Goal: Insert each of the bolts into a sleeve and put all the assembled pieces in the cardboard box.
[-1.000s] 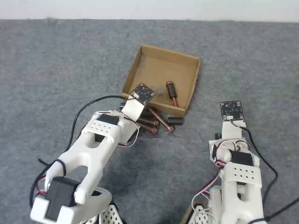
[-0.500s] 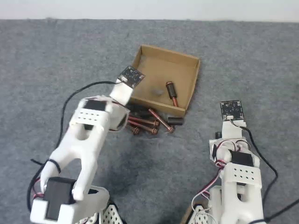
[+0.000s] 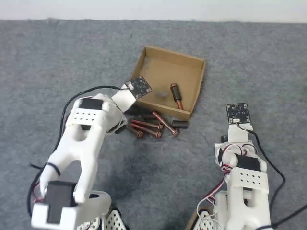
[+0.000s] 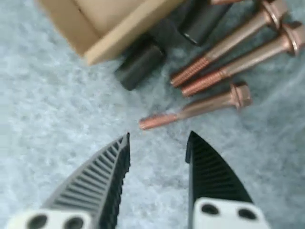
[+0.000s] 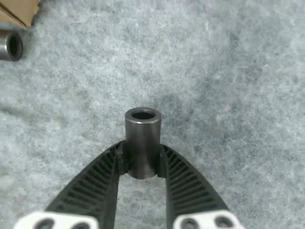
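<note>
Four copper bolts (image 3: 148, 125) lie on the grey carpet just in front of the cardboard box (image 3: 196, 86). My left gripper (image 4: 157, 143) hovers open above the carpet, its tips just short of the threaded end of the nearest bolt (image 4: 195, 107). Two dark sleeves (image 4: 140, 62) lie against the box corner (image 4: 109, 24). One assembled bolt and sleeve (image 3: 176, 95) rests inside the box. My right gripper (image 5: 142, 160) is shut on an upright dark sleeve (image 5: 142, 138), to the right of the box. Another sleeve (image 3: 180, 124) lies by the box's front wall.
Open grey carpet surrounds the box on all sides. In the right wrist view a loose sleeve (image 5: 10, 45) lies near the box corner (image 5: 16, 9). The left arm's cable (image 3: 76, 103) loops out to the left.
The left arm has swung to the left, uncovering the bolts, and its gripper has risen slightly and opened. The right arm has kept still with its sleeve.
</note>
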`<state>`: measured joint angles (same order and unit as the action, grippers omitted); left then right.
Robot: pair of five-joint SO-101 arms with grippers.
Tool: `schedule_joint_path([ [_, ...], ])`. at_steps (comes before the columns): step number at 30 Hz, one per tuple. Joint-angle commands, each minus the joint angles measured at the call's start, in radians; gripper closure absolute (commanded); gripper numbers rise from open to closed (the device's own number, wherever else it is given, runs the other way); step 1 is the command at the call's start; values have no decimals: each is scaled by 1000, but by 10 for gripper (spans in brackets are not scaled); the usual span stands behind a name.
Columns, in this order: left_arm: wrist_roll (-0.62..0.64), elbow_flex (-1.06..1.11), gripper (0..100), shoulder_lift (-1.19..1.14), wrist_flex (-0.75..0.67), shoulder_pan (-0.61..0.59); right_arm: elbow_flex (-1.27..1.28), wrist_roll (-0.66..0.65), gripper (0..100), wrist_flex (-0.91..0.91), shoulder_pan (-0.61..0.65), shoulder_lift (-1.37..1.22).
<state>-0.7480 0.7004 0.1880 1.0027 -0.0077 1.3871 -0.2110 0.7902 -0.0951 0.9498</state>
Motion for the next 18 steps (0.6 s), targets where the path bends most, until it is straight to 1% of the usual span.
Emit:
schedule_joint_path([
  [1, -14, -58, 817, -91, -75, 9, -8, -18, 990, -16, -10, 31],
  [9, -15, -62, 816, -227, -209, 11, -9, -18, 990, -16, -7, 31],
  [18, -14, -113, 818, -264, -210, 18, -9, -18, 990, -16, -5, 31],
])
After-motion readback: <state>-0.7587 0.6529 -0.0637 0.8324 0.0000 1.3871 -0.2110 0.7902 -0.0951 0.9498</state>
